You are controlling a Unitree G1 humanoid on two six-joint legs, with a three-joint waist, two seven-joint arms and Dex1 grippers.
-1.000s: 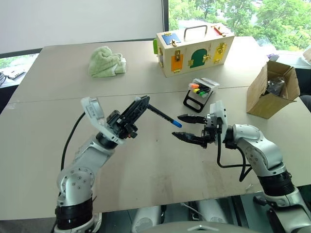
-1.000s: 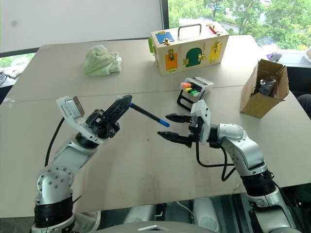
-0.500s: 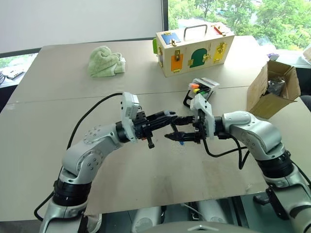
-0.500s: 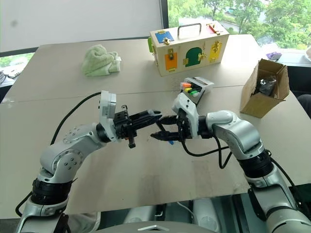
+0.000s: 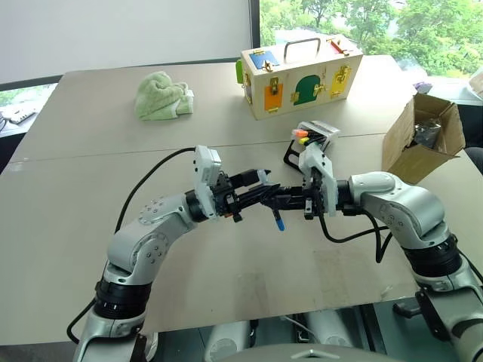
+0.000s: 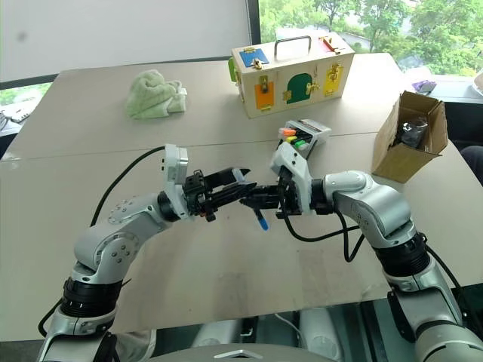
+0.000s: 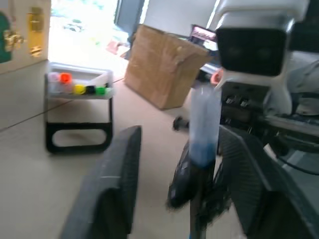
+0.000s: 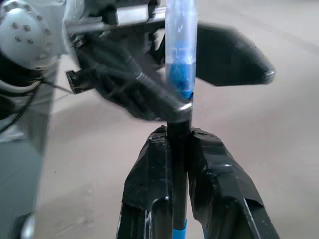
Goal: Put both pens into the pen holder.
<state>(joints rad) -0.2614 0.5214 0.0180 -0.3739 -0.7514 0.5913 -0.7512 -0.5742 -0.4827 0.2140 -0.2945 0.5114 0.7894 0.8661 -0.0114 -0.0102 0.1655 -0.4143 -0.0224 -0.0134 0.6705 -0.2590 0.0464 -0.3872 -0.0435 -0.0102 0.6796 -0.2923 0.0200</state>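
Note:
A thin black pen with a blue tip (image 5: 278, 219) hangs above the table's middle, blue end down. My right gripper (image 5: 272, 200) is shut on its barrel; the right wrist view shows the two fingers pressed on the pen (image 8: 178, 94). My left gripper (image 5: 260, 186) faces it from the left, open, one finger on each side of the pen (image 7: 203, 124) and neither touching it. The pen holder (image 5: 311, 145), a small slanted black-framed rack with a clear tray, stands just behind the right gripper with several coloured caps in it.
A wooden box with coloured doors (image 5: 302, 75) stands at the back. A green cloth (image 5: 162, 96) lies at the back left. An open cardboard box (image 5: 423, 139) sits at the right edge. A seam (image 5: 90, 154) crosses the table top.
The two arms came together over the table's middle. My right gripper shut on the pen and my left gripper, which had held it, opened and let go.

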